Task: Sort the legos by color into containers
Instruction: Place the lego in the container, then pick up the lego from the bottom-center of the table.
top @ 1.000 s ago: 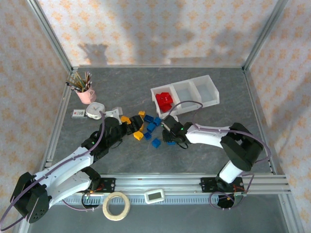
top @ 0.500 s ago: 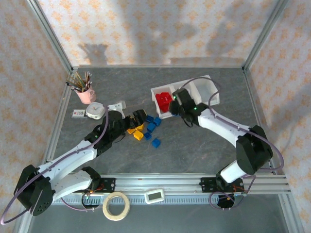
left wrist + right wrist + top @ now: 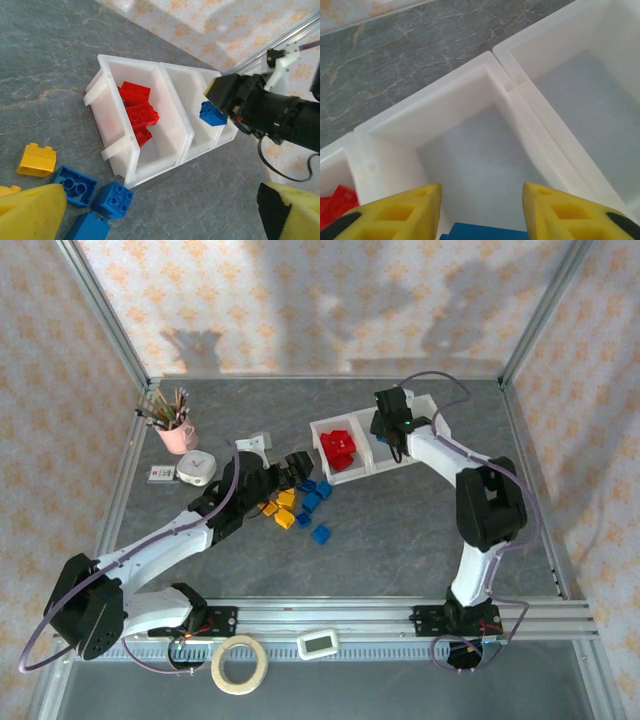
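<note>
The grey tabletop (image 3: 400, 540) carries everything. The containers (image 3: 127, 61), one row of three joined white bins, sit at about one o'clock from its middle in the overhead view.

My right tool (image 3: 481, 191) hangs over that row, clamped on one blue brick (image 3: 213, 113). Its own wrist view puts the bare middle bin (image 3: 470, 165) straight below. My left tool (image 3: 161, 205) stands wide open with nothing between its fingers. It is at eight o'clock from the bins, by the loose pile.

The legos should handle easily: light, rigid, hard plastic, not fragile. Their smooth side walls look slick, so I would pinch across two flat opposite sides, square on. A grip on a corner or over the studs would likely let a brick twist out. Dropped from any height, one will probably bounce, so I would let go low inside the bin.

Counting:
- **Bins:** three. The nine o'clock bin holds red; the wrist view shows bare floors in the other two.
- **Red bricks** (image 3: 141, 114): at least three, stacked so I cannot be sure of more.
- **Blue bricks:** five loose (image 3: 312, 502) on the tabletop, plus the one held.
- **Yellow-orange bricks** (image 3: 284, 518): three that I can count, at nine o'clock from the blues. The left arm may hide others.
</note>
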Controlling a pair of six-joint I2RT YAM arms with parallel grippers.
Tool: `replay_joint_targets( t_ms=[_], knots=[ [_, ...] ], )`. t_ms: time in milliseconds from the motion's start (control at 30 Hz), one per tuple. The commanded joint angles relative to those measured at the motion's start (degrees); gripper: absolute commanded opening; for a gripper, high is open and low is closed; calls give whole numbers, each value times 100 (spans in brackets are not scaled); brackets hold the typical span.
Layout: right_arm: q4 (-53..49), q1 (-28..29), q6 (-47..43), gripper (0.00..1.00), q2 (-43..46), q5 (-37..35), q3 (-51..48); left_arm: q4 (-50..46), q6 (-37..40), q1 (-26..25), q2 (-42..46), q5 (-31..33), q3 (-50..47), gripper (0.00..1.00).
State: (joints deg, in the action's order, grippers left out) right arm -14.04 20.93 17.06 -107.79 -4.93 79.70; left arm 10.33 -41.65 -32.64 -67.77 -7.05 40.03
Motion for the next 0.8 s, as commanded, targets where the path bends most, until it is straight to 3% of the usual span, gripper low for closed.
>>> replay_joint_targets(
  t_ms=[0,100,300,467,767],
  knots=[
    [76,-7,-163,48,-252,-283,423,246,156,-23,-109,63,244,99],
    [93,-10,-209,61,-357,-289,578,268,157,-14,-140,72,273,99],
    [-37,-10,-239,65,-164,-51,556,261,183,13,-98,54,277,99],
    [25,68,-198,69,399,343,-21,210,201,12,46,-20,261,99],
    [-81,721,-188,73,1727,700,-1321,-232,201,21,800,32,-77,99]
  ],
)
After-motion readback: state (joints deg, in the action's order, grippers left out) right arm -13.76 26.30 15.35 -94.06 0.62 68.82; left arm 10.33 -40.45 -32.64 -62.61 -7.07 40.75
